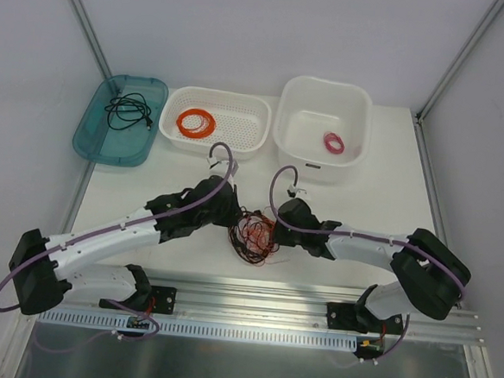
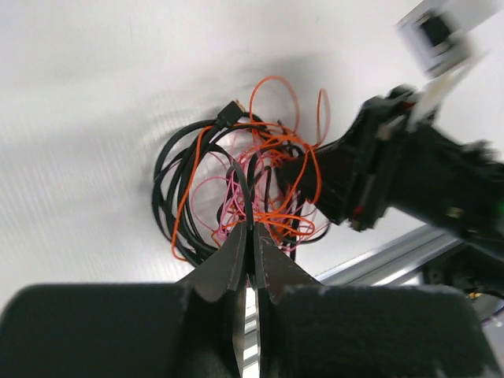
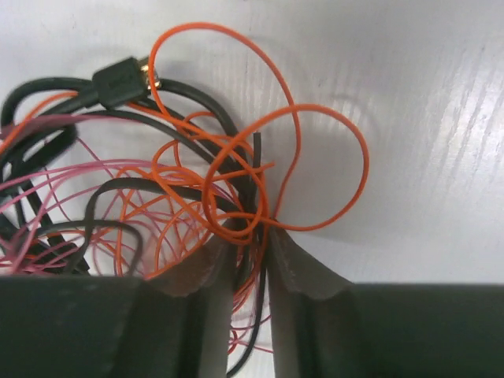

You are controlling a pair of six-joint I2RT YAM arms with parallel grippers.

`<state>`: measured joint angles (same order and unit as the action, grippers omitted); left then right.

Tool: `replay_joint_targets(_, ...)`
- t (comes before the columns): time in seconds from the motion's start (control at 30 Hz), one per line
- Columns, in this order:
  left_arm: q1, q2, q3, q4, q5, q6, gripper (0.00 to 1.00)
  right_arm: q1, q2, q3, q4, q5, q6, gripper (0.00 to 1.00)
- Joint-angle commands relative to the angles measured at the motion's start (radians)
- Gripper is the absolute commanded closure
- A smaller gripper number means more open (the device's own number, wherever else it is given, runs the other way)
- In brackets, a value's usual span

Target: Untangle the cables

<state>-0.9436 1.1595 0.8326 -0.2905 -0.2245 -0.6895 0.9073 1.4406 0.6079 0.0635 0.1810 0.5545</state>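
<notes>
The cables [image 1: 253, 234] lie as a loose tangle of black, orange and pink wires on the white table, between my two grippers. My left gripper [image 1: 235, 215] comes in from the left. In the left wrist view that gripper [image 2: 253, 228] is shut, with a black strand of the cables [image 2: 228, 181] pinched at its tips. My right gripper [image 1: 278, 218] meets the tangle from the right. In the right wrist view it [image 3: 264, 232] is closing on a bundle of black and orange strands of the cables [image 3: 236, 197]. A black plug [image 3: 122, 79] lies at the far side.
At the back stand a teal tray [image 1: 96, 135] holding a black cable [image 1: 128, 111], a white perforated basket [image 1: 173, 136] with a neat orange coil [image 1: 194, 122], and a white tub [image 1: 290, 144] with a small pink coil [image 1: 334, 143]. An aluminium rail [image 1: 253, 293] borders the near edge.
</notes>
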Motion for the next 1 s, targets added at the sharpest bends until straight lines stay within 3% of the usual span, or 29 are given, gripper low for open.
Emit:
replay_joint_targets(0.0, -0.007, -0.106, 0.098, -0.031, -0.091, 0.054, 1.0, -0.019, 0.017, 0.015, 0.007, -0.032, 0.025, 0.78)
replay_joint_targets(0.1, -0.004, -0.152, 0.184, -0.122, -0.154, 0.093, 1.0, -0.041, -0.021, 0.009, -0.05, -0.012, 0.022, 0.98)
replay_joint_targets(0.33, 0.034, -0.221, 0.365, -0.314, -0.34, 0.189, 1.0, -0.166, -0.213, -0.039, -0.288, 0.043, 0.021, 0.99)
replay_joint_targets(0.6, 0.322, -0.299, 0.453, -0.418, -0.328, 0.292, 1.0, -0.355, -0.494, 0.012, -0.591, 0.124, -0.1, 0.99)
replay_joint_targets(0.67, 0.35, -0.296, 0.497, -0.438, -0.338, 0.32, 1.0, -0.389, -0.546, 0.05, -0.662, 0.121, -0.145, 0.99)
replay_joint_targets(0.87, 0.382, -0.262, 0.6, -0.457, -0.227, 0.311, 1.0, -0.447, -0.58, 0.136, -0.761, 0.089, -0.203, 0.9)
replay_joint_targets(0.9, 0.382, -0.258, 0.599, -0.457, -0.199, 0.306, 1.0, -0.449, -0.565, 0.145, -0.771, 0.051, -0.218, 0.76)
replay_joint_targets(0.97, 0.382, -0.254, 0.567, -0.454, -0.101, 0.277, 1.0, -0.447, -0.542, 0.171, -0.787, 0.02, -0.226, 0.61)
